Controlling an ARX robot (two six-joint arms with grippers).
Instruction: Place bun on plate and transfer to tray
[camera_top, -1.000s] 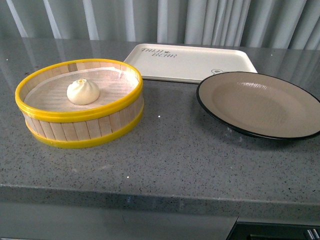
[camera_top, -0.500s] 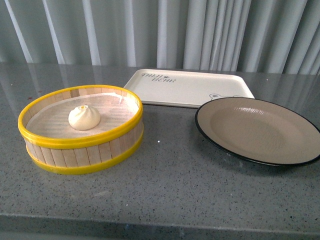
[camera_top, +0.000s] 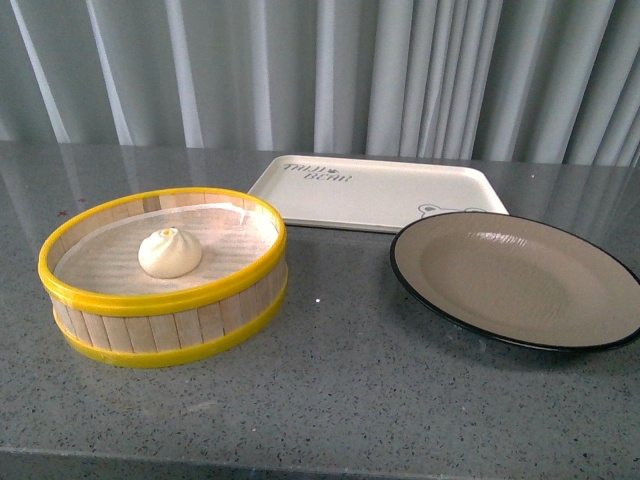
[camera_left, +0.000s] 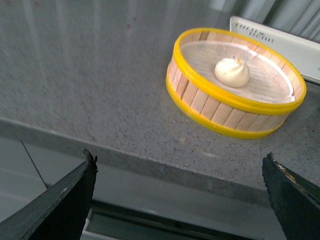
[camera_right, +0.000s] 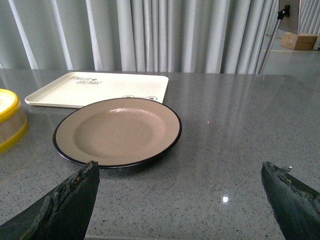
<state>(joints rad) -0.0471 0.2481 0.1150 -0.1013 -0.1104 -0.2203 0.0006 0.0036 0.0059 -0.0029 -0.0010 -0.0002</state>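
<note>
I'm holding the left gripper (camera_left: 178, 156) with its jaws spread wide, the dark fingers (camera_left: 65, 200) sitting far apart and gripping nothing. I'm holding the right gripper (camera_right: 179, 165) the same way, its worn fingertips (camera_right: 70, 197) wide apart.

Grey speckled stone counter (camera_top: 330, 390). It bears a yellow-rimmed steamer basket (camera_top: 170, 325) at left, a black-rimmed plate (camera_top: 520, 280) at right and a cream tray (camera_top: 380, 195) behind.

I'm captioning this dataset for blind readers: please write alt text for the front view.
A white bun sits in a yellow-rimmed wooden steamer basket on a grey counter. Right of it lies an empty black-rimmed beige plate, with a cream tray behind them.
</note>
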